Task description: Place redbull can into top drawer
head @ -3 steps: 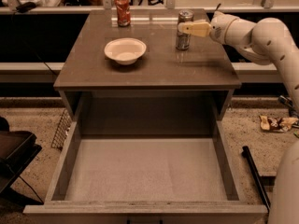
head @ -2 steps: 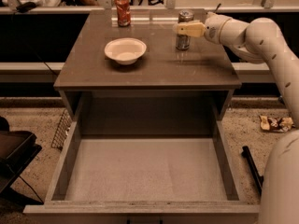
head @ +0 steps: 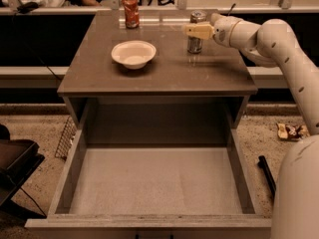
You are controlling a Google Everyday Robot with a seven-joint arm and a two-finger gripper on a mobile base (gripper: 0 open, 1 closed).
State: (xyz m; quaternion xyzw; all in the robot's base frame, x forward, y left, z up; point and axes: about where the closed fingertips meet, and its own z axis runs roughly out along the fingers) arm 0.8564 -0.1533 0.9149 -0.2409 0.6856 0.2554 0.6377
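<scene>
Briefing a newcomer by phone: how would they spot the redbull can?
On the cabinet top above the open top drawer, look right rear, where the arm's tool is. The redbull can stands there: tall, slim, silver-grey, unlike the shorter red-orange soda can and the white bowl.

Dim amber light, tool at can

Arm extends in from right, elbow bent; pincer held level, pointing left, upper centre-right.
</scene>
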